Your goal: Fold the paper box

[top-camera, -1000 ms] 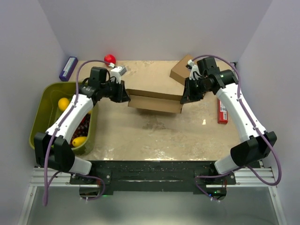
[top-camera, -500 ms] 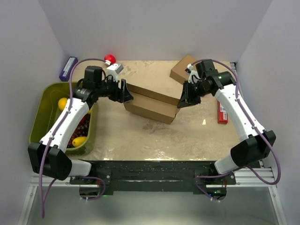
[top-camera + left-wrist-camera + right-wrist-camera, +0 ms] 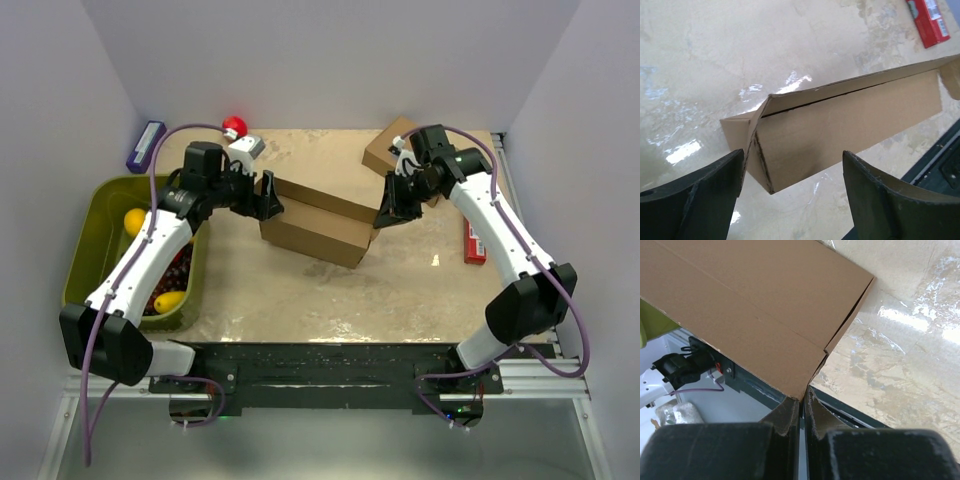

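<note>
The paper box (image 3: 318, 220) is a shallow brown carton held up slantwise above mid-table by my right gripper, its lid edge slightly gaping in the left wrist view (image 3: 840, 120). My left gripper (image 3: 268, 195) stands open at the box's left end. In the left wrist view the box's corner lies between its spread fingers (image 3: 792, 172), not pinched. My right gripper (image 3: 384, 214) is shut on the box's right corner. The right wrist view shows its fingers (image 3: 802, 402) pressed together on the cardboard edge (image 3: 755, 315).
A second brown carton (image 3: 384, 152) sits at the back right, just behind the right gripper. A red packet (image 3: 474, 238) lies near the right edge. A green bin (image 3: 88, 262) with fruit stands at the left. A red ball (image 3: 233, 125) and a blue box (image 3: 146, 145) lie at the back left.
My left gripper has opened and let go of the box's left end. The box has swung down from level to a slant, and the right gripper has shifted slightly left with it.
</note>
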Robot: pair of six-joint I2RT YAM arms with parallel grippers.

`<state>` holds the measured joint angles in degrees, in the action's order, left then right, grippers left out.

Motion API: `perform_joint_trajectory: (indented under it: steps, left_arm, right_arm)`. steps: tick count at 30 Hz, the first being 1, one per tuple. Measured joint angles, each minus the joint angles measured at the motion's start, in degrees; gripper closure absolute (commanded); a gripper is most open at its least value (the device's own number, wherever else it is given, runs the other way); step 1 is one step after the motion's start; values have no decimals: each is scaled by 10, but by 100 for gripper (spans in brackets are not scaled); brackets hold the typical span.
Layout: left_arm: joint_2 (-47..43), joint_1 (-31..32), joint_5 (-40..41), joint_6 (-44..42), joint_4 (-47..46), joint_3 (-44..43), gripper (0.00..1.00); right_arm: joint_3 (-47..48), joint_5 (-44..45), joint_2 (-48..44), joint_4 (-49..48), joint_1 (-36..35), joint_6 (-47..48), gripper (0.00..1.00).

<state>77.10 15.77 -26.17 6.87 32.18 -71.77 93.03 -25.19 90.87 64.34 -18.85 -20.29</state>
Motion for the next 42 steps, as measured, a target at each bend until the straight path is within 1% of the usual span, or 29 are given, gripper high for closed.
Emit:
perform_joint_trajectory:
  steps: [3, 8, 14, 24, 28, 32, 38, 42]
  left_arm:
    - [0, 1, 32, -5, 2, 0, 12]
    - [-2, 1, 80, -12, 2, 0, 11]
    - [-13, 1, 93, -17, -14, 4, 11]
    - [-13, 1, 75, -38, -104, 0, 9]
    - [44, -2, 50, -68, -131, -47, 7]
    - [119, -20, 5, -90, -162, -92, 6]
    - [232, -49, -62, -95, -189, -164, 6]
    - [274, -52, -101, -84, -202, -198, 6]
  right_arm:
    - [5, 0, 4, 1, 0, 2, 100]
    - [9, 1, 10, -1, 1, 4, 100]
    - [9, 2, 10, 0, 3, 10, 100]
    - [25, 5, 26, 4, 6, 15, 100]
    - [28, 6, 29, 5, 6, 20, 100]
    - [32, 5, 35, 3, 6, 28, 100]
    - [35, 7, 42, -10, 6, 43, 100]
    - [35, 14, 43, -23, 6, 47, 100]
